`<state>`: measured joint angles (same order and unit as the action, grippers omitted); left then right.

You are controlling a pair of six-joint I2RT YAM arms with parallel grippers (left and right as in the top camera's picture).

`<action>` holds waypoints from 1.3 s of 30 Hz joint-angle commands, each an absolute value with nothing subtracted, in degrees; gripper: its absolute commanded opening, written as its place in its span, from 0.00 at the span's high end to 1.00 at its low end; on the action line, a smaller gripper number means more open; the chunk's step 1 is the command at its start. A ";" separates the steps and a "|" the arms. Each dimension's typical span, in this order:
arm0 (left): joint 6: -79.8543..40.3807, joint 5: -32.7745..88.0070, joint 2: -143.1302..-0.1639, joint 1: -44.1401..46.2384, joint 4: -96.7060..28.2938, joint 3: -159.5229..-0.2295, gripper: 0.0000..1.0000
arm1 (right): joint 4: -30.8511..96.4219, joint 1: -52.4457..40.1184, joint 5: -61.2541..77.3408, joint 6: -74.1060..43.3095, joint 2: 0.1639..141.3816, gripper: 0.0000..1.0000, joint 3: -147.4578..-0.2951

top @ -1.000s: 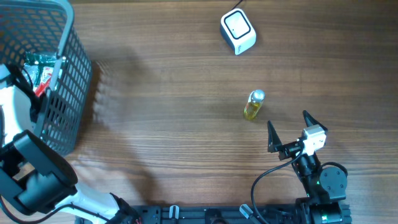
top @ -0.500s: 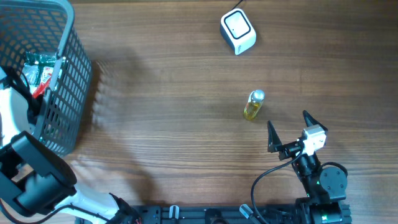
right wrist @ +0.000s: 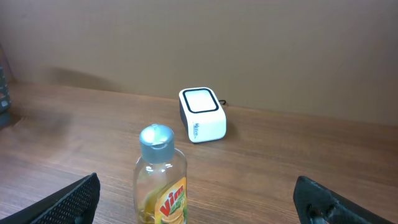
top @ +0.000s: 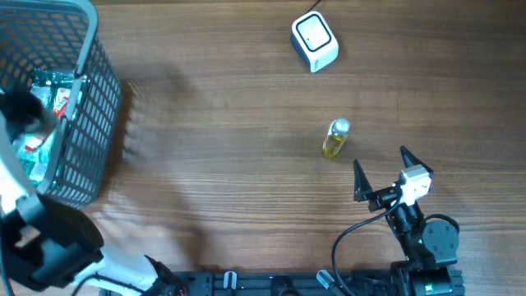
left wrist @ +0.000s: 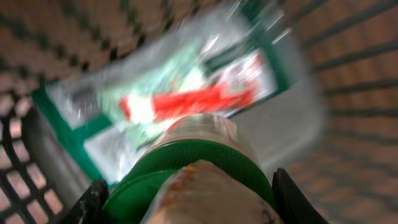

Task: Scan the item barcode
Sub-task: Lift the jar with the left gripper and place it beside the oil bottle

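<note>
Inside the basket (top: 92, 123), the left gripper (left wrist: 189, 200) pinches a green-lidded jar (left wrist: 194, 157); the right gripper (top: 380, 158) hangs spread wide near the bottle (top: 334, 140).

Left wrist view is motion-blurred throughout; printing on the green-and-red packet (left wrist: 186, 102) is unreadable. The green-capped container (left wrist: 186, 168) is cut by the near edge, body hidden. Overhead, the left gripper (top: 23, 111) is a smear inside the basket (top: 90, 99), itself cropped far and left. Right wrist view: the bottle (right wrist: 160, 180) base is cut off.
</note>
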<state>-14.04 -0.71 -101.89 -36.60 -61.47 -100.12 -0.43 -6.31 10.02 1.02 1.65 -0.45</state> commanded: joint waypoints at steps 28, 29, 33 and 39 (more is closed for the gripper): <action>-16.23 -9.74 -79.72 14.26 -73.78 -111.37 0.79 | -0.69 -6.09 9.47 1.50 1.78 0.00 -0.30; -16.99 -9.76 -80.84 15.51 -74.91 -111.37 0.79 | -0.69 -6.09 9.47 1.50 1.78 0.00 -0.30; -18.55 -9.78 -88.44 21.58 -80.64 -111.33 0.78 | -0.69 -6.09 9.47 1.50 1.78 0.00 -0.30; -21.17 -10.28 -99.72 27.57 -81.06 -110.56 0.75 | -0.69 -6.09 9.47 1.50 1.78 0.00 -0.30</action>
<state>-18.48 -8.75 -95.18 24.67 -81.65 -110.63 -0.43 -6.31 10.02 1.02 1.65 -0.45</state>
